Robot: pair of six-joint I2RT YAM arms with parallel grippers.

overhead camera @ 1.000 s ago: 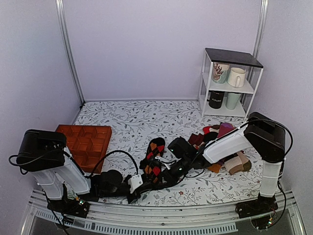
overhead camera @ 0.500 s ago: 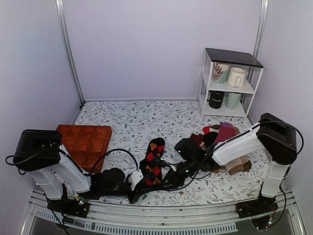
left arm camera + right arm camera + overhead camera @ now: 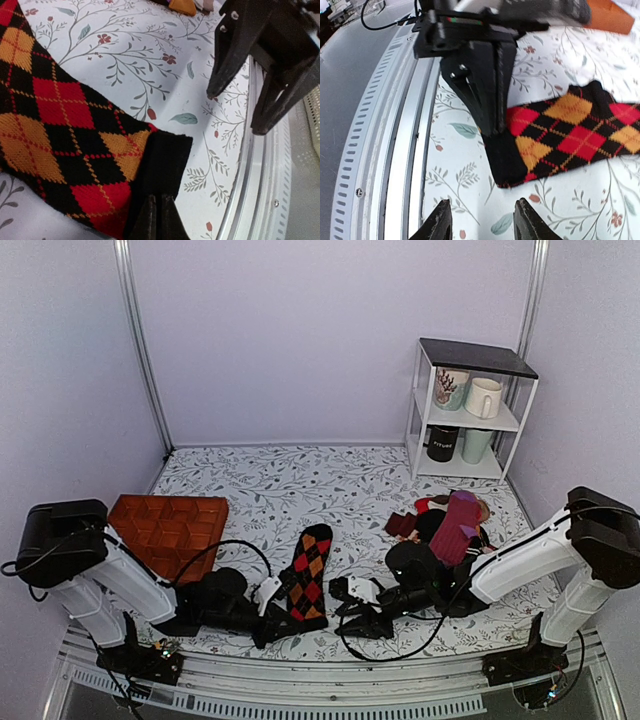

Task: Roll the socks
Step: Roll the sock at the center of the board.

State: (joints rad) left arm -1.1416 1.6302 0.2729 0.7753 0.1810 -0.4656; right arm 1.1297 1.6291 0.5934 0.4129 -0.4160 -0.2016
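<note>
The socks [image 3: 308, 575], black with red and orange diamonds, lie flat and lengthwise near the table's front edge. My left gripper [image 3: 279, 621] is shut on their plain black cuff [image 3: 165, 160] at the near end. The left wrist view has the left gripper [image 3: 157, 201] with its tips pressed together on that cuff. My right gripper [image 3: 346, 624] stands open just right of the cuff, with nothing between its fingers. In the right wrist view the right gripper [image 3: 482, 216] is a short way off the socks [image 3: 570, 130], facing the left gripper [image 3: 490, 85].
An orange compartment tray [image 3: 170, 528] sits at the left. A pile of other socks [image 3: 452, 525] lies at the right, behind my right arm. A white shelf with mugs [image 3: 470, 410] stands at the back right. A metal rail [image 3: 320, 680] runs along the near edge.
My right gripper has let go of the socks, opened and drawn back to the right. The socks still lie stretched out flat, with the left gripper still on the cuff.
</note>
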